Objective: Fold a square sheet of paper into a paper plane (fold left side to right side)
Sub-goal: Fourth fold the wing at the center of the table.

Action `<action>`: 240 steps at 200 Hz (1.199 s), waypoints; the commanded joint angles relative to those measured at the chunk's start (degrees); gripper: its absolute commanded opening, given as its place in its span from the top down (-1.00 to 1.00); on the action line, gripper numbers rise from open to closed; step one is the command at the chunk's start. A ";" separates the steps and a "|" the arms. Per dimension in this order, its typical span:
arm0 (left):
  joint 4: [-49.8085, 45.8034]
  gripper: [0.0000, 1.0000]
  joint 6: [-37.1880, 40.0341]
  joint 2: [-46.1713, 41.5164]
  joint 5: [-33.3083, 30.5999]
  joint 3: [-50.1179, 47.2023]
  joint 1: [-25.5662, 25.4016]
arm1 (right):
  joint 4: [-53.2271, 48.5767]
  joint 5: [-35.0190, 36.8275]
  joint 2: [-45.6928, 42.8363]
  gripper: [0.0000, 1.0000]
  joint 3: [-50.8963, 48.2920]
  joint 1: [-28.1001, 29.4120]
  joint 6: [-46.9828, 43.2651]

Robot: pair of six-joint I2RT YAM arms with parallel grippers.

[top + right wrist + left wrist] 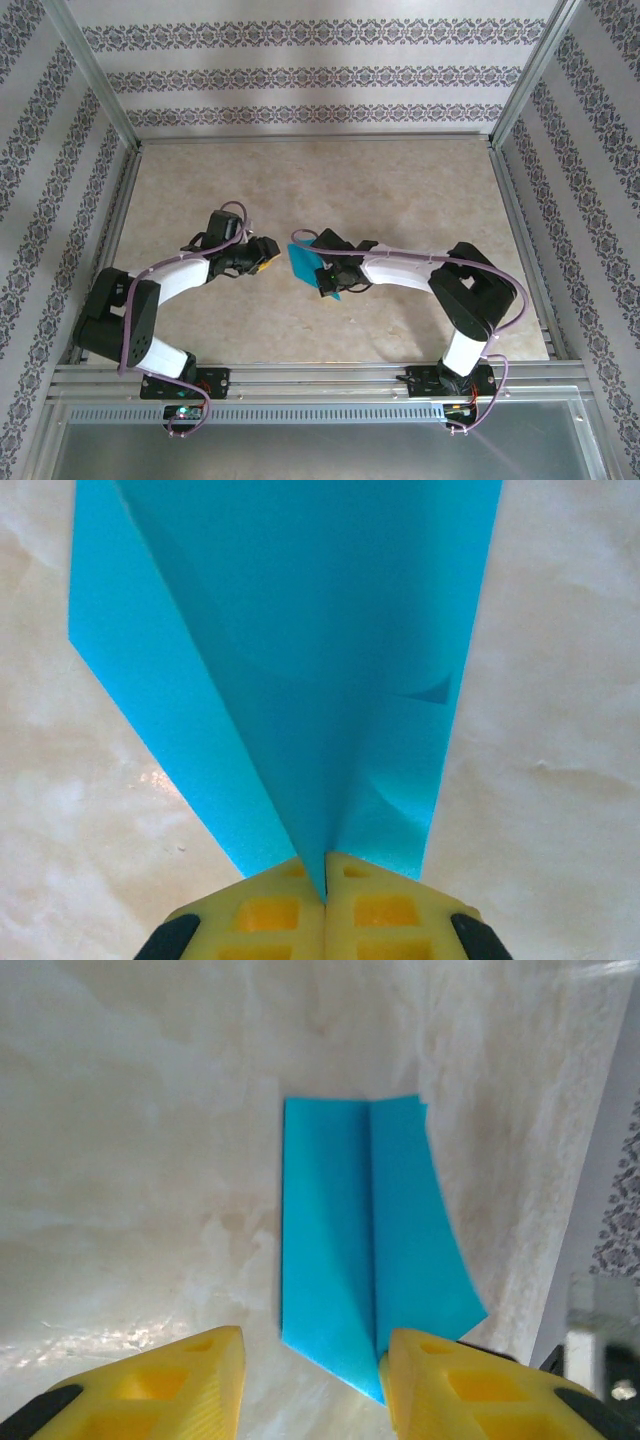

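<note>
So the right gripper point(325, 878) is pinched tight on the pointed end of the teal paper plane point(300, 680), around the middle of the bench point(400, 190), and the left gripper point(312, 1350) sits partway open off the plane's left side
</note>
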 commanded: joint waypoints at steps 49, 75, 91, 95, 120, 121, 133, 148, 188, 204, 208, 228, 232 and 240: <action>7.50 0.16 -3.57 5.91 2.13 1.71 -6.48 | 7.74 -16.32 -1.90 1.00 -4.71 -5.96 3.94; 9.17 0.15 -4.43 8.62 1.88 3.44 -8.31 | 9.95 -18.36 -2.16 1.00 -6.26 -7.57 4.57; 10.15 0.12 -5.00 10.09 1.78 4.53 -9.23 | 11.63 -20.44 -1.91 1.00 -7.18 -8.56 5.01; 10.29 0.10 -5.09 10.48 1.78 4.88 -9.44 | 12.01 -20.88 -1.78 1.00 -7.38 -8.72 5.02; 10.48 0.05 -5.27 12.34 1.01 6.96 -10.70 | 13.82 -22.55 -1.29 1.00 -8.65 -9.82 5.36; 10.44 0.05 -5.27 12.42 0.95 7.00 -10.72 | 13.89 -22.66 -1.29 1.00 -8.69 -9.91 5.41; 10.42 0.05 -5.28 13.30 0.72 7.91 -11.34 | 14.68 -23.25 -1.12 1.00 -9.20 -10.41 5.57; 10.31 0.05 -5.27 14.77 0.72 8.96 -11.79 | 14.94 -23.56 -1.02 1.00 -9.50 -10.72 5.44; 10.75 0.05 -5.27 17.63 0.63 10.97 -12.53 | 14.91 -23.65 -0.85 1.00 -9.52 -10.98 5.11; 10.75 0.05 -5.27 18.52 0.54 11.63 -12.62 | 15.02 -23.56 -0.77 1.00 -9.52 -10.97 4.98; 10.63 0.06 -5.27 18.81 0.55 11.80 -12.61 | 15.02 -23.64 -0.76 1.00 -9.52 -10.97 4.93; 10.32 0.05 -5.09 20.07 0.46 12.67 -12.65 | 14.94 -23.90 -0.37 1.00 -9.43 -11.01 4.76; 10.35 0.05 -5.09 20.23 0.46 12.77 -12.61 | 14.94 -23.91 -0.32 1.00 -9.36 -11.09 4.76; 10.46 0.05 -5.06 20.63 0.46 13.04 -12.69 | 14.85 -23.91 -0.19 1.00 -9.35 -11.06 4.67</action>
